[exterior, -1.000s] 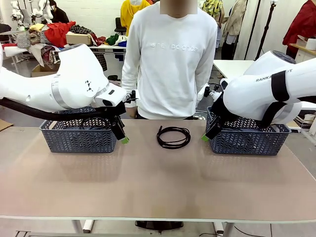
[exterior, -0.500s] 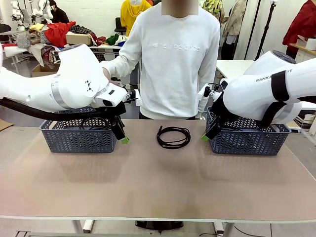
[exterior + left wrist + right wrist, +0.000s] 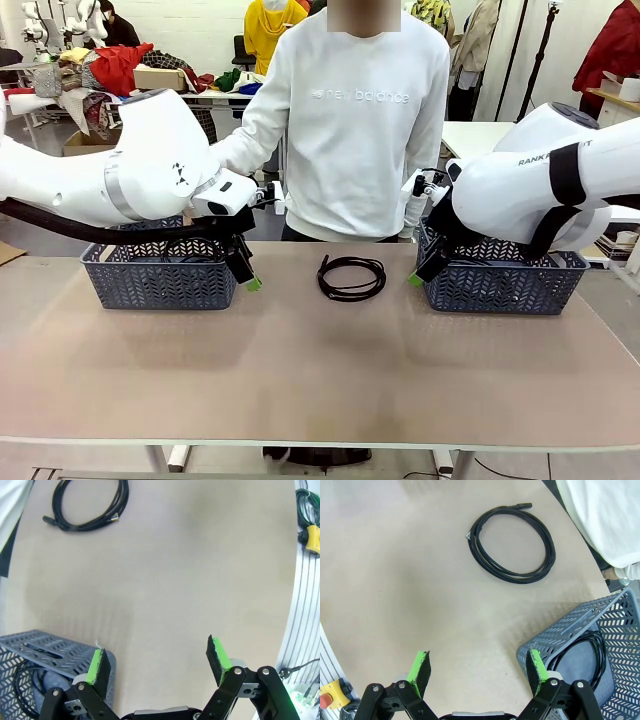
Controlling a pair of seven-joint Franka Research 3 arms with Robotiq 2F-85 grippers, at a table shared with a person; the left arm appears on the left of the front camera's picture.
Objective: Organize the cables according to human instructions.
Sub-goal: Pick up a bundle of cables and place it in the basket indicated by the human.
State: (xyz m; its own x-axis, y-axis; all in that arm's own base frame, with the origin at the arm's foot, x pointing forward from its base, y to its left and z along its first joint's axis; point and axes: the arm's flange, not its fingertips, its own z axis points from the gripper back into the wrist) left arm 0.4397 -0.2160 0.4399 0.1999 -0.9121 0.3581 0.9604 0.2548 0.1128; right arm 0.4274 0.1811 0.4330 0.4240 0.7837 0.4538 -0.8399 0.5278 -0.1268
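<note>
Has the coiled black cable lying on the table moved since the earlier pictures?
No. The coiled black cable lies at the same spot between the two grey plastic baskets.

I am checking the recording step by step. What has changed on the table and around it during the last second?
Only the person moved: their arm on the picture's left lifted from their side and now reaches out behind the left arm. The coiled cable lies where it was between the two baskets. Left gripper and right gripper kept their places, both open and empty.

A robotics lab: two white arms (image 3: 120,170) are flanking a tan surface (image 3: 320,370), with clothes (image 3: 110,65) piling up at ten o'clock.
</note>
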